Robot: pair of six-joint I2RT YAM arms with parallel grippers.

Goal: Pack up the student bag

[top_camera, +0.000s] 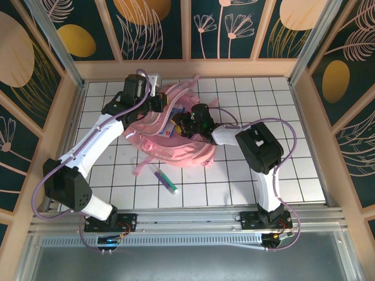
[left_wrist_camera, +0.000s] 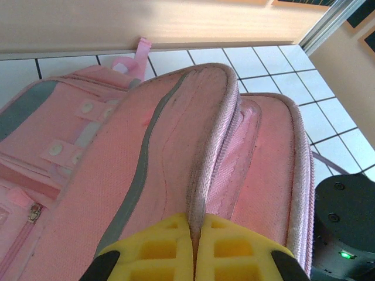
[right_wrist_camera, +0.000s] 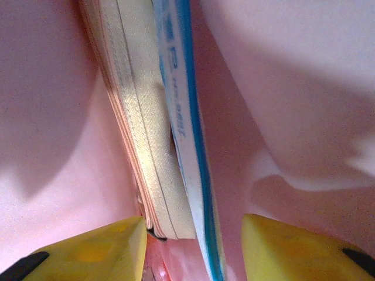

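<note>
The student bag [top_camera: 170,143] is a large pink backpack lying mid-table with its top pulled open. My left gripper [top_camera: 157,105] is shut on the bag's grey-piped zipper rim [left_wrist_camera: 205,175], its yellow fingers [left_wrist_camera: 158,246] pressed together around the fabric and holding the flap up. My right gripper [top_camera: 186,124] reaches into the opening. Inside the bag, its jaws [right_wrist_camera: 193,246] stand open. Between them lie a cream and peach flat item [right_wrist_camera: 146,146] and a thin white-and-blue book [right_wrist_camera: 179,105], standing on edge against the pink lining.
A purple and green pen [top_camera: 166,179] lies on the white tiled table [top_camera: 246,175] in front of the bag. Wooden frame walls [top_camera: 187,69] close in the back and sides. The right arm's black body [left_wrist_camera: 345,234] sits close beside the bag.
</note>
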